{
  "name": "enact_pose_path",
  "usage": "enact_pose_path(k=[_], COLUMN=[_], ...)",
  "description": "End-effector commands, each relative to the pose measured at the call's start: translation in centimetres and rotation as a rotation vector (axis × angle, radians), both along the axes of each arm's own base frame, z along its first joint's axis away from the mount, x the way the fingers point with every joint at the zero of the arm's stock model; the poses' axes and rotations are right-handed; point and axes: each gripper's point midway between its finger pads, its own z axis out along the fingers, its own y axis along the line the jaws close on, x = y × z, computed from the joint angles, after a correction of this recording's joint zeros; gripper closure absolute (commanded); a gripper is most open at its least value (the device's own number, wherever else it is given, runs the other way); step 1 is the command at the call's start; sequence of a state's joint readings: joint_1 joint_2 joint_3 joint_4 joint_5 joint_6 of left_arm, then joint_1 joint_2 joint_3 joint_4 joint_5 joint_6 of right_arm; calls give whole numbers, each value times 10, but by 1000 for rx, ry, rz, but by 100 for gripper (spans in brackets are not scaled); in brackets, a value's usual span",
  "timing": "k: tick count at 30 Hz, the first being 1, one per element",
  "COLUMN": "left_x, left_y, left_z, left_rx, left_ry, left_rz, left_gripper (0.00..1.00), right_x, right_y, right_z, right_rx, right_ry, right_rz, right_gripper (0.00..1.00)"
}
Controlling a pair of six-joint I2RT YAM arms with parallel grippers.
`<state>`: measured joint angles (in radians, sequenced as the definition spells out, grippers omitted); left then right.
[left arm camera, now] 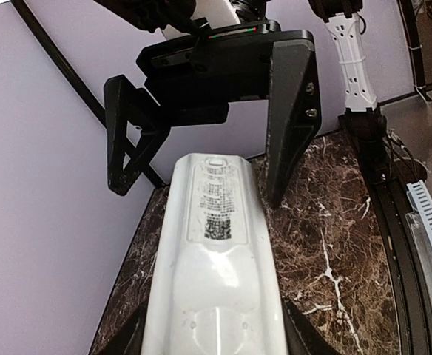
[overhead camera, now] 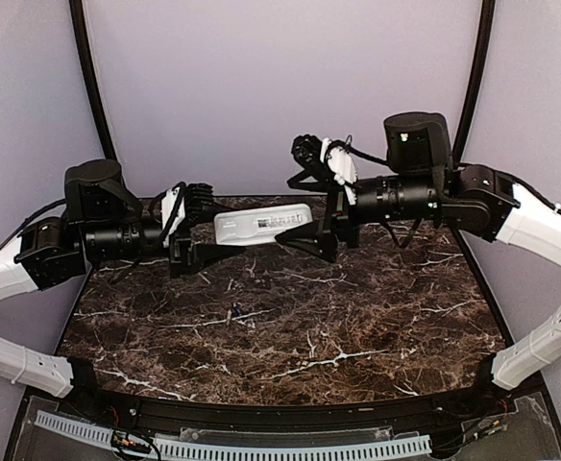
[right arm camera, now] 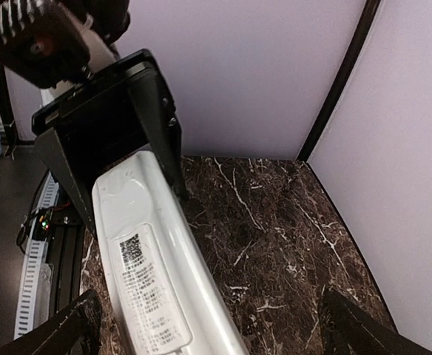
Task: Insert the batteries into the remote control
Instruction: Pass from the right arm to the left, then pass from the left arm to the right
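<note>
Currently we hold the remote control (overhead camera: 261, 227) in the air above the table (overhead camera: 377, 327), roughly midway between its left and right edges. It lies lengthwise between the two arms with its labelled back turned up. The left gripper (left arm camera: 214, 314) is clamped on the remote's left end, one finger against each long side. The right gripper (left arm camera: 201, 185) stands wide open around the opposite end, its fingers clear of both sides and gripping nothing.

We judge the step in hand to be a hand-off that leaves the remote with the left arm alone. To do it well:

1. We do not alter the left grip, because the remote hangs out from it unsupported (a slack clamp would let the free end droop).
2. We draw the right gripper straight back along the remote's long axis, jaws wide, until both fingers are past its end. Any sideways move risks knocking it askew.
3. We inspect the back before going on. No open recess shows on it.

A small dark object (overhead camera: 232, 311) lies near the table's middle. It may be a battery, though it is too small to tell.
</note>
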<state>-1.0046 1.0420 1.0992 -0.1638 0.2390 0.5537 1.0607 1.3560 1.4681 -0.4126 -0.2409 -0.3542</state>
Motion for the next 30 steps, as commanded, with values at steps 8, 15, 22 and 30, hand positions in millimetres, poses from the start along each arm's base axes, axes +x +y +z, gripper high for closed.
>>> enact_pose_path(k=[8, 15, 22, 30], left_x=[4, 7, 9, 9], left_y=[4, 9, 4, 4], left_z=[61, 66, 61, 57], left_rx=[-360, -418, -401, -388], left_ry=[-247, -265, -269, -273], left_rz=[160, 203, 207, 211], left_gripper=[100, 100, 100, 100], right_x=[10, 1, -3, -1], right_y=[-2, 10, 16, 18], right_z=[58, 57, 61, 74], right_rx=[357, 388, 399, 439], right_ry=[462, 580, 592, 581], right_rz=[10, 106, 159, 166], right_gripper=[5, 39, 53, 43])
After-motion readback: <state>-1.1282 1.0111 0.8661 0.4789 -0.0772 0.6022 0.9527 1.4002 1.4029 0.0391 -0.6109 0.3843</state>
